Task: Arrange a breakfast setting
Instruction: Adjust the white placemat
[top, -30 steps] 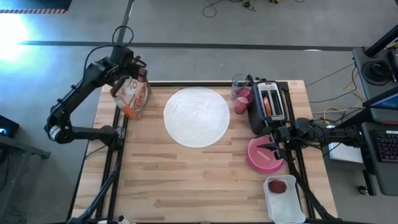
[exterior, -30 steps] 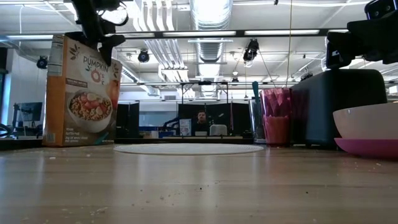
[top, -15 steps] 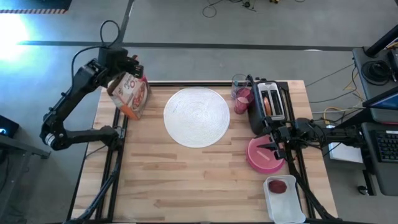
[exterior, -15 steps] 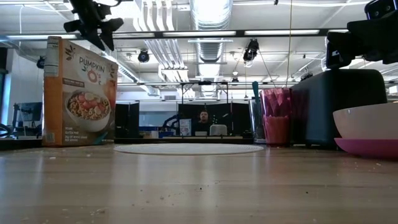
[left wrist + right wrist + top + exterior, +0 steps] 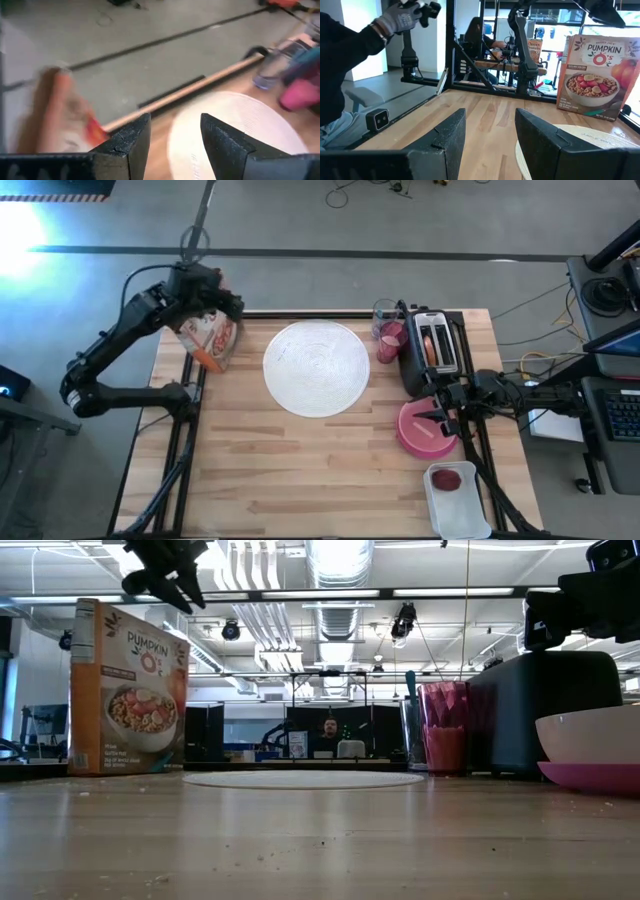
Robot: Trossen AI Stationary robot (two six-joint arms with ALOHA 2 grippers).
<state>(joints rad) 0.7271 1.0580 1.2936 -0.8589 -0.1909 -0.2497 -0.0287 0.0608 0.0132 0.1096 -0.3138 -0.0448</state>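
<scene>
The left gripper hangs just above the top of the upright orange cardboard cereal box, its two dark fingers parted with nothing between them and clear of the box. The box stands at the far left corner of the pale wooden counter. Beside it, toward the counter's middle, lies the large white round disc. Past the disc's far right edge stand a pink tumbler and a clear glass, touching the black toaster with one bagel half in its left slot.

The right gripper waits over the rim of the translucent peach bowl, which sits on the small magenta plate; its fingers are apart and empty. Nearer than these fingers, a white rectangular tray holds a small red fruit.
</scene>
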